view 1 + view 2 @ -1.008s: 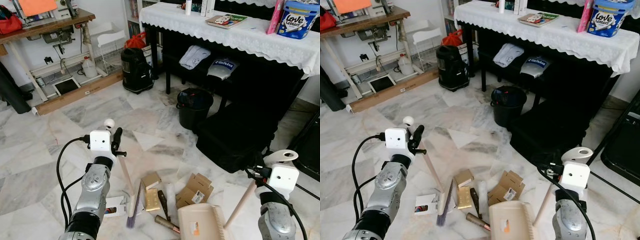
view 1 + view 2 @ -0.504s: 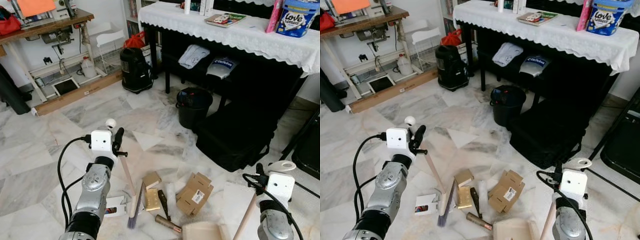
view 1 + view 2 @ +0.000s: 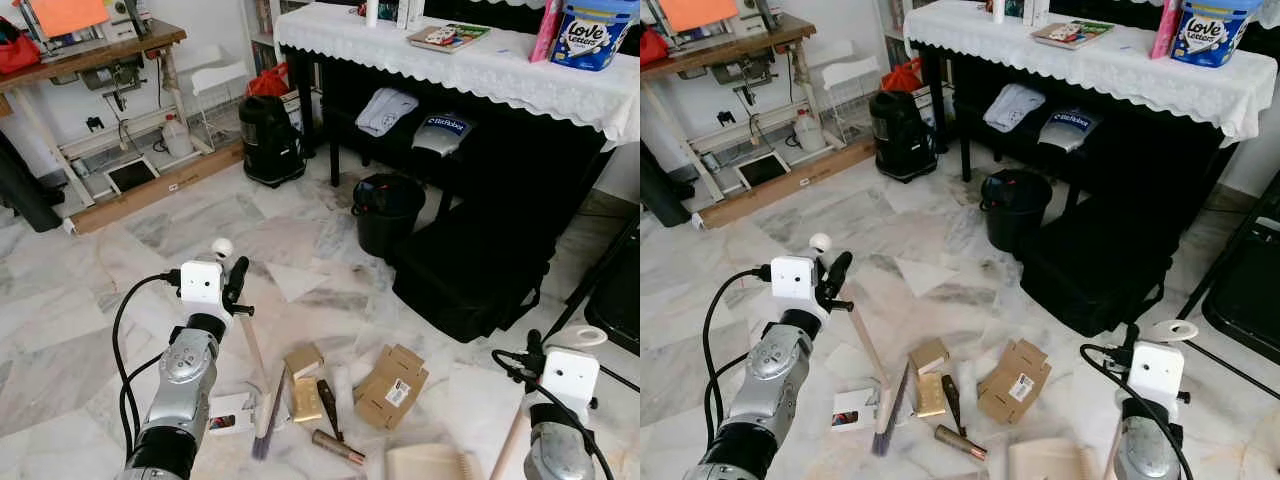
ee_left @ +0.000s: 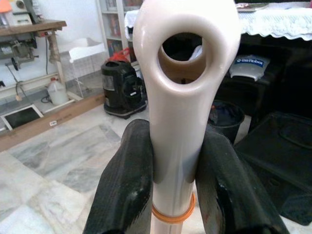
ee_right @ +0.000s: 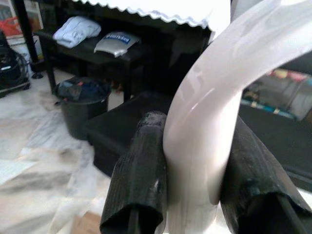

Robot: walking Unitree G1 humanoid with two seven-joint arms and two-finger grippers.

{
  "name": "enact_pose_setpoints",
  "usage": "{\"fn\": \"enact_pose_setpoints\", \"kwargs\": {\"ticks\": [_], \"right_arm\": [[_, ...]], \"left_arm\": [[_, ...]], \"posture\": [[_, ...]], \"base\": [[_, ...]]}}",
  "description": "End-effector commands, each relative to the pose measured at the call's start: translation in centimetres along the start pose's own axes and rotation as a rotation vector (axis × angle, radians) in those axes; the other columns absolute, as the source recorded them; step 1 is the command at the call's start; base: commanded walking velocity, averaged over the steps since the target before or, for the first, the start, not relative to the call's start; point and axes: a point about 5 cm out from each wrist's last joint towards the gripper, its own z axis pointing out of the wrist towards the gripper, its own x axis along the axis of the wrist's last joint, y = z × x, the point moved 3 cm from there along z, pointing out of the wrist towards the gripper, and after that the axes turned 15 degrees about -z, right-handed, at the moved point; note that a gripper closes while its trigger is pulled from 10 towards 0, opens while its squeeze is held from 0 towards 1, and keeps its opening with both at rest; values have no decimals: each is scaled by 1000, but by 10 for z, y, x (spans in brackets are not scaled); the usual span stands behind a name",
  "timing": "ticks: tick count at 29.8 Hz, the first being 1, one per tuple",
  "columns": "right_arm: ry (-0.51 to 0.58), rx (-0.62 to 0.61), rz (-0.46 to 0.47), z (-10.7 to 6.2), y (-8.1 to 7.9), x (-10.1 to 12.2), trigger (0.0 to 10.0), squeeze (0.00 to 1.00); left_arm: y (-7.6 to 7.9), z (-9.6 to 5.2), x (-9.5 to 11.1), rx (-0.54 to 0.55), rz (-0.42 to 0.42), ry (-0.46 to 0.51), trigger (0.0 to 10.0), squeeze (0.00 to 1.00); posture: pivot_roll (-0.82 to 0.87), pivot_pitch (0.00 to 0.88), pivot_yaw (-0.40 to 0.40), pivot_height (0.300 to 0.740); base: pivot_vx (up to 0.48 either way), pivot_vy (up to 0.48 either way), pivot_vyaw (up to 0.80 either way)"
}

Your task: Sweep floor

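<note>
The cream broom with the pale wooden stick (image 3: 262,395) leans down to the marble floor (image 3: 90,300), its bristles beside small brown cardboard boxes (image 3: 392,386), and the left gripper (image 4: 175,161) pinches its looped top. The round black bin (image 3: 388,213) holds dark stuff. The right gripper (image 5: 197,165) squeezes the white handle of the cream plastic dustpan (image 3: 428,463), low beside the boxes.

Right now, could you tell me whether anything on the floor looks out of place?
Yes: litter lies scattered on the marble floor before the robot: a cardboard box, a gold packet, a small white carton and a brown tube, beside the broom head.
</note>
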Motion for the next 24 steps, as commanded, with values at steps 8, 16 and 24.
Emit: {"fn": "enact_pose_setpoints", "kwargs": {"ticks": [8,16,24], "right_arm": [[16,8,34,5,-20,6,10000,0],[0,25,33,4,-32,2,10000,0],[19,-21,7,8,-24,3,10000,0]], "left_arm": [[-1,0,14,-21,15,42,10000,0],[-3,-1,18,-29,16,48,10000,0],[-2,-3,19,-39,15,46,10000,0]], "posture": [[-60,0,90,740],[-40,0,94,740],[-34,0,101,740]], "base": [[0,0,0],[0,0,0],[0,0,0]]}}
